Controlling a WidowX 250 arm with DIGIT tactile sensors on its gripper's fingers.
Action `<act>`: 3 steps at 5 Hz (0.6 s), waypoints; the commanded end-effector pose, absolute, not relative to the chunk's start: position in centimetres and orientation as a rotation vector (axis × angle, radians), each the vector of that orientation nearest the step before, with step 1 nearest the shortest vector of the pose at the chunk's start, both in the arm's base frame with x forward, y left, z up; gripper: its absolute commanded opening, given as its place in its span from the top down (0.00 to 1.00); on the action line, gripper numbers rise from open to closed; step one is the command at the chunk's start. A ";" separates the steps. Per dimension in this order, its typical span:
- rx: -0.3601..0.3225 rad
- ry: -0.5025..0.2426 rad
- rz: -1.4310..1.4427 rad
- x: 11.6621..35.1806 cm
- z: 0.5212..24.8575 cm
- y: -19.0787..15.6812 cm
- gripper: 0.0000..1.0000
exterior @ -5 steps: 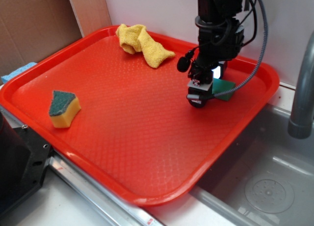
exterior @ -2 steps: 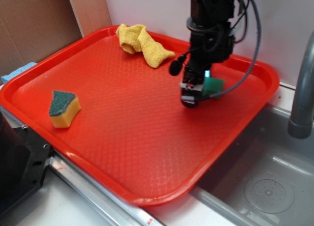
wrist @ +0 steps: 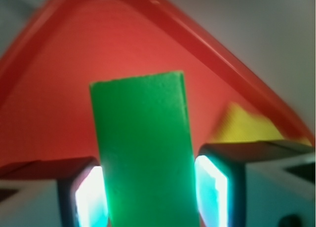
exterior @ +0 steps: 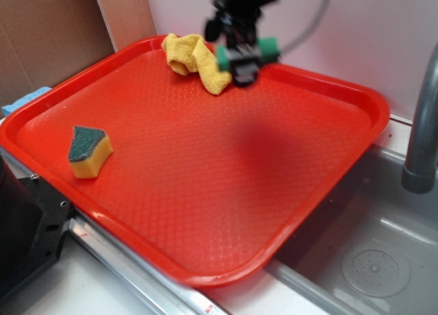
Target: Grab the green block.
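Note:
The green block [exterior: 248, 53] hangs in the air above the back of the red tray [exterior: 205, 157], close to the yellow cloth. My gripper [exterior: 243, 60] is shut on it and blurred with motion in the exterior view. In the wrist view the green block [wrist: 143, 148] fills the space between the two glowing pads [wrist: 91, 197], which press its long sides. The gripper [wrist: 148, 200] holds it clear of the tray floor [wrist: 49, 113].
A yellow cloth [exterior: 197, 60] lies crumpled at the tray's back edge, just left of the gripper. A yellow sponge with a dark green top [exterior: 89, 150] sits at the tray's left. A sink basin [exterior: 369, 253] and a grey faucet pipe [exterior: 423, 123] are at the right.
The gripper closed on the green block at the tray's right side, then lifted it and carried it up and to the left, toward the yellow cloth.

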State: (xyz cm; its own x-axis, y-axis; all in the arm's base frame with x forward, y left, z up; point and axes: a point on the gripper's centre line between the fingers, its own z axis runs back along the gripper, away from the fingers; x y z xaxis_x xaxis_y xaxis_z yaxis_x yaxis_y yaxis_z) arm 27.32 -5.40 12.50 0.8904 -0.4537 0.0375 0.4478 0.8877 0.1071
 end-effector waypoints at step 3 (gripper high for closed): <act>0.089 -0.053 0.272 20.0 17.7 -3.2 1.00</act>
State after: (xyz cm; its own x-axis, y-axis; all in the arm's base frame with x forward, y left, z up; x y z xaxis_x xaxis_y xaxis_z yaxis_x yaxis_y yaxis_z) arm 20.18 -1.33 16.93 0.9700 0.2410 0.0302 -0.2428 0.9660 0.0893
